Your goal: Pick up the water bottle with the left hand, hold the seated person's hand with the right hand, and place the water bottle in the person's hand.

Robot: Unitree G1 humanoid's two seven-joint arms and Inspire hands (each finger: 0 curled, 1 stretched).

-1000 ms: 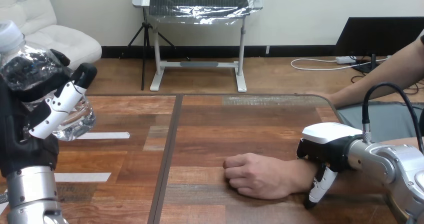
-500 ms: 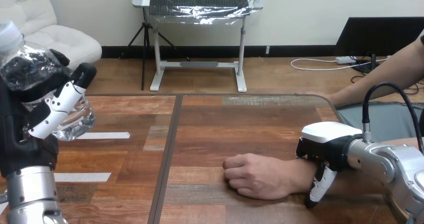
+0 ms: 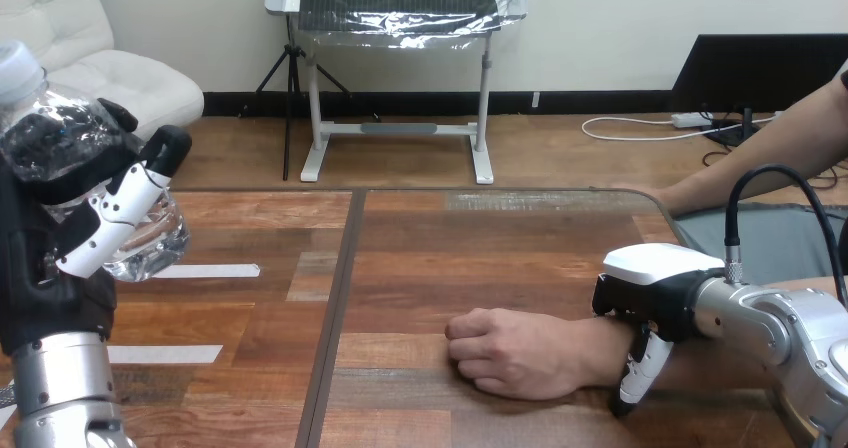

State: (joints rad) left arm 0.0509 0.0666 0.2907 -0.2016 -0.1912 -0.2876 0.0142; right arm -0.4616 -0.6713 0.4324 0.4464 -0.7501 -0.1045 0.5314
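Holding the bottle: the left hand was closed round the water bottle, fingers and thumb wrapped on its clear body. It carried the bottle raised above the table at the far left, cap upward and leaning a little.
Right hand: the right hand lay over the person's wrist, with its fingers curled down on the near side. To me it looked like a grip on the wrist, not on the hand itself.
Person's hand: the person's hand rested on the table right of the middle, closed in a fist, knuckles up and palm hidden.
Change in the last second: almost nothing. The bottle, both robot hands and the fist stood where they had been one second before.
Meaning for the task: I judged that the pick-up and the holding were done and the delivery had not yet begun. The bottle was well apart from the fist.
Next need: the fist probably had to turn over and open, and the left arm had to cross the table.
Risk: a thin, soft bottle could slip or be squeezed during the passing.
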